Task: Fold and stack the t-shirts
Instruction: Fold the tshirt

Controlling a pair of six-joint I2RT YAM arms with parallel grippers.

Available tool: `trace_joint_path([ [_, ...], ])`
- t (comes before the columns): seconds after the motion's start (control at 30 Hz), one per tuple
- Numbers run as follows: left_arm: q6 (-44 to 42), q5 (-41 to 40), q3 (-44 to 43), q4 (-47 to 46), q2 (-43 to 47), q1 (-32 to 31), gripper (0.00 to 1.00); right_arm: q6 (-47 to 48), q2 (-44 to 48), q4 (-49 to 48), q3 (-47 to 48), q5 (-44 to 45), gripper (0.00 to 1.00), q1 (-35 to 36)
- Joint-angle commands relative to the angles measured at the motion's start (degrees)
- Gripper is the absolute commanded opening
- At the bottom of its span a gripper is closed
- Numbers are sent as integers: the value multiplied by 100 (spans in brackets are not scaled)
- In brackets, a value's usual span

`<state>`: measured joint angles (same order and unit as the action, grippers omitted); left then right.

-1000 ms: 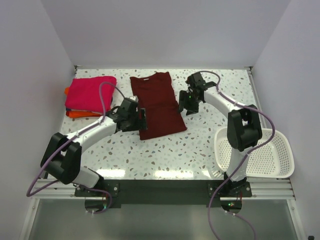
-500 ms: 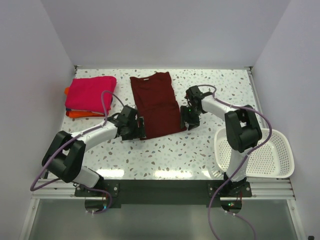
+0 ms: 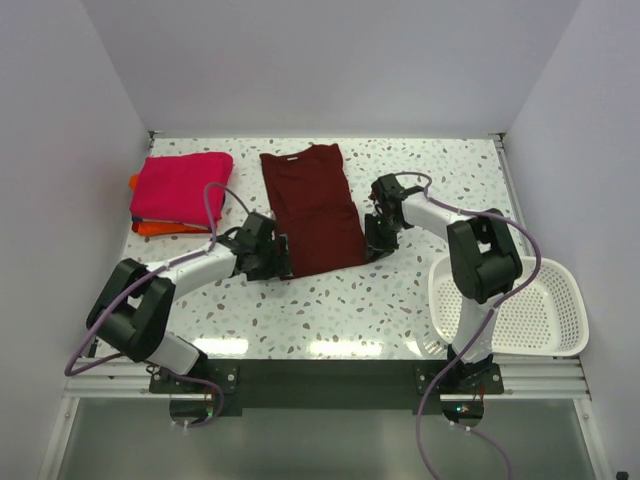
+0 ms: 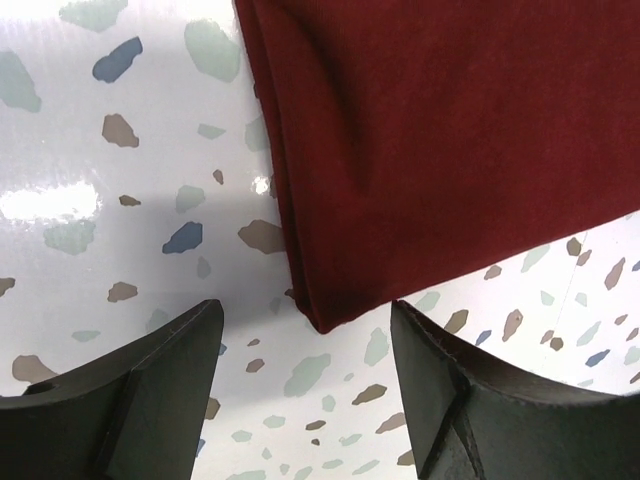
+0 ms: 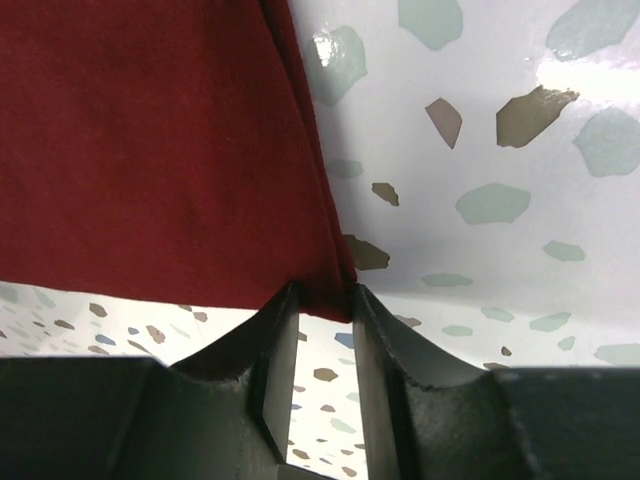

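Note:
The dark maroon t-shirt (image 3: 315, 210) lies flat as a long rectangle in the middle of the table, collar at the far end. My left gripper (image 3: 283, 258) is open, low over the table, its fingers either side of the shirt's near left corner (image 4: 325, 310) and not touching it. My right gripper (image 3: 372, 246) is closing on the shirt's near right corner (image 5: 325, 268), the cloth not yet pinched between its fingertips (image 5: 283, 310). The folded magenta-pink t-shirt (image 3: 180, 185) lies on the orange t-shirt (image 3: 150, 228) at the far left.
A white slotted basket (image 3: 565, 285) stands at the right front edge of the table. The speckled tabletop (image 3: 330, 310) is bounded by white walls at the back and sides.
The right gripper has moved along the shirt's right edge to its near right corner and is closing on it. The left gripper has slid a little nearer, to the near left corner.

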<state>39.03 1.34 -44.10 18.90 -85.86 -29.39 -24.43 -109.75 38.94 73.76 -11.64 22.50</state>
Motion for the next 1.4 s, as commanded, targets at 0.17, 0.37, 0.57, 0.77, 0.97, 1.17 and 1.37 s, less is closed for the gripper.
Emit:
trace_joint_path([
  [0.17,0,-55,-55,-343,-334,-23,65,52,-99,-88,-54,-111,26,44],
  [0.37,-62,-126,-143,-193,-396,-155,49,52,-108,-97,-54,-146,24,44],
  [0.57,-18,-117,-55,-88,-431,-225,36,34,-125,-97,-2,-181,18,44],
  [0.77,-9,-117,94,-97,-352,-252,29,78,-169,-27,42,-190,11,53],
  [0.97,-35,-117,121,-105,-334,-260,3,140,-169,61,42,-234,0,79],
  [1.17,-114,-99,182,35,-98,-304,0,271,147,394,-80,-251,0,105],
  [1.37,-1,278,139,667,508,-383,0,517,815,1009,-476,-234,0,123],
])
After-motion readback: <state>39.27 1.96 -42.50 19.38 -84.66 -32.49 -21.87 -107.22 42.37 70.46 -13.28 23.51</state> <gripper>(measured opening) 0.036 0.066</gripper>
